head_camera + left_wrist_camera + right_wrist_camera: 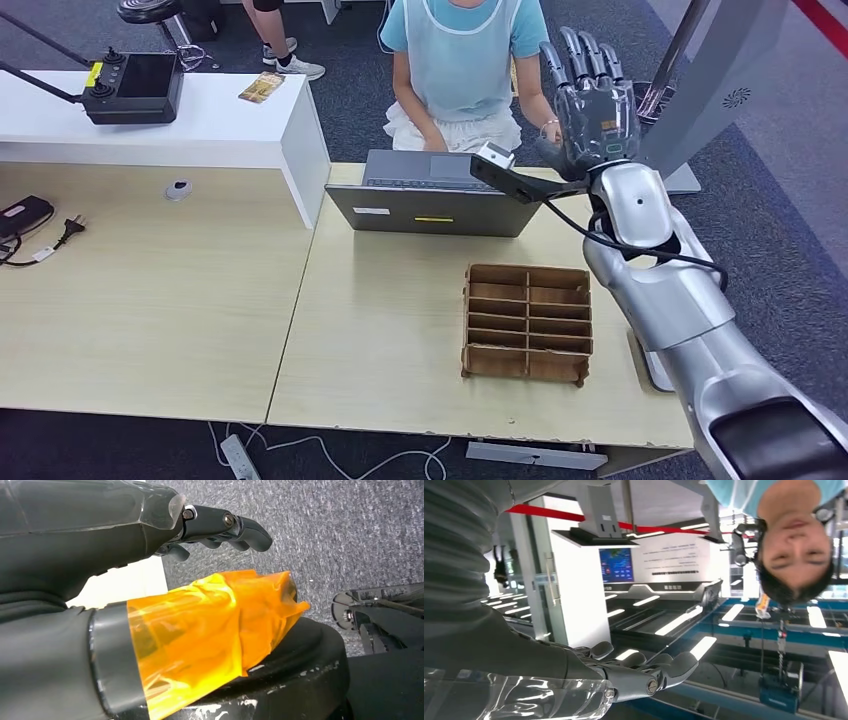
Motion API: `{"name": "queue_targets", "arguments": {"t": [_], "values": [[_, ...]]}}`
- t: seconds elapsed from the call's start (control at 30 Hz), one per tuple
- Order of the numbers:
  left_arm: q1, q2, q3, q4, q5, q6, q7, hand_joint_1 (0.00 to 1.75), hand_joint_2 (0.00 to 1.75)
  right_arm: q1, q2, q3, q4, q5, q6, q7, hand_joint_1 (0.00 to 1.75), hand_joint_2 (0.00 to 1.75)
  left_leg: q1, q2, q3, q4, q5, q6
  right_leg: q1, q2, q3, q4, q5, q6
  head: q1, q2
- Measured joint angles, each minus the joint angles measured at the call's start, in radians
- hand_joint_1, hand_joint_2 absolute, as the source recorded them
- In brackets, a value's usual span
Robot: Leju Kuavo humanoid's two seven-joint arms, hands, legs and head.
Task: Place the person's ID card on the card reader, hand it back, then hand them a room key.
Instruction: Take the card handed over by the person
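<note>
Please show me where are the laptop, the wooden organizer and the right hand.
laptop (432, 211): head view, on the back of its grey lid.
wooden organizer (527, 322): head view, on its centre divider.
right hand (590, 100): head view, on the raised palm.

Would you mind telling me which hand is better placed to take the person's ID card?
The right hand: it is raised, open, toward the person beyond the laptop. The left hand hangs over the floor.

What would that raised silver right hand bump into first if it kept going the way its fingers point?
Probably the person in the light blue top seated behind the grey laptop. The right hand is open, empty, fingers stretched toward them. Depth is unclear, so it might pass beside their arm instead.
</note>
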Motion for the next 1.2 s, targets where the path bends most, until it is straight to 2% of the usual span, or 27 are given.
{"name": "queue_targets", "arguments": {"t": [0.2, 0.5, 1.2], "values": [[-0.001, 0.000, -0.011, 0.000, -0.009, -0.008, 0.003, 0.00, 0.00, -0.088, 0.014, 0.006, 0.187, 0.006, 0.013, 0.019, 0.00, 1.75, 0.000, -0.001, 0.000, 0.000, 0.000, 0.000, 0.000, 0.000, 0.000, 0.000, 0.000, 0.000, 0.000, 0.000], [-0.001, 0.000, -0.022, 0.000, -0.021, -0.010, 0.010, 0.00, 0.00, -0.148, 0.021, -0.022, 0.349, -0.014, 0.005, 0.023, 0.00, 1.75, 0.000, -0.001, 0.000, 0.000, 0.000, 0.000, 0.000, 0.000, 0.000, 0.000, 0.000, 0.000, 0.000, 0.000], [-0.001, 0.000, -0.029, 0.000, -0.022, -0.013, 0.012, 0.00, 0.00, -0.153, 0.026, -0.091, 0.457, -0.035, -0.042, 0.017, 0.00, 1.75, 0.000, 0.000, 0.000, 0.000, 0.000, 0.000, 0.000, 0.000, 0.000, 0.000, 0.000, 0.000, 0.000, 0.000]]}}
